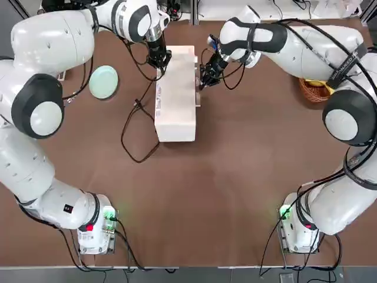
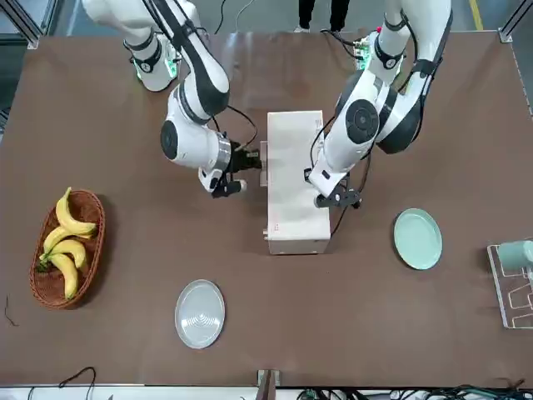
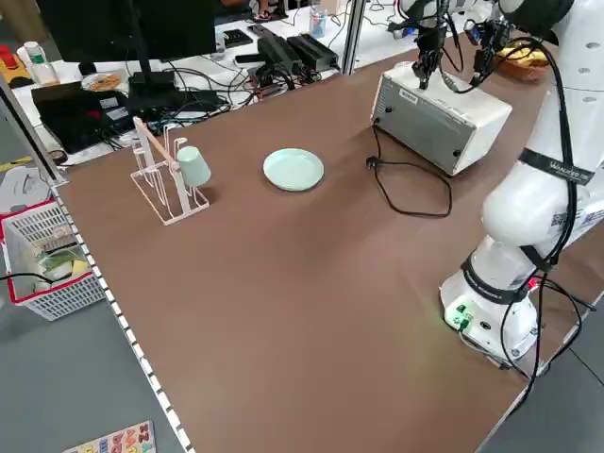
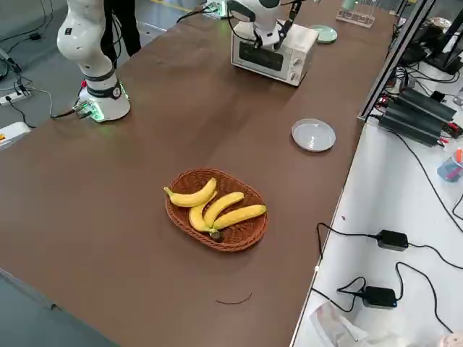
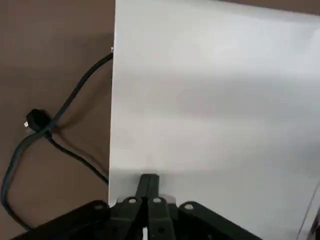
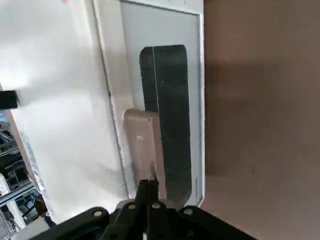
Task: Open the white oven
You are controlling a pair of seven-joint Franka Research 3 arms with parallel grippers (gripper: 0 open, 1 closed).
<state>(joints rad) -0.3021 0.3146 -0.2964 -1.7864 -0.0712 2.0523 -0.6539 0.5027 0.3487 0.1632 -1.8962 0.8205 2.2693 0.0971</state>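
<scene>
The white oven (image 1: pixel 175 94) lies across the far middle of the table, with its glass door (image 6: pixel 167 110) facing the robot's right and flush with the body. My right gripper (image 1: pixel 206 76) is shut, and its fingertips (image 6: pixel 149 186) touch the near end of the door's bar handle (image 6: pixel 142 142). On the opposite side, my left gripper (image 1: pixel 160 62) is shut too. Its joined fingertips (image 5: pixel 149 182) press on the oven's white top (image 5: pixel 215 100) near the back edge. The same oven appears in the front view (image 2: pixel 293 179) and the right side view (image 4: pixel 273 52).
The black power cord (image 1: pixel 136 127) loops on the table left of the oven. A pale green plate (image 1: pixel 103 81) lies farther left and a basket of bananas (image 1: pixel 315 88) far right. A grey plate (image 2: pixel 200 312) and a cup rack (image 2: pixel 516 271) sit along the far side.
</scene>
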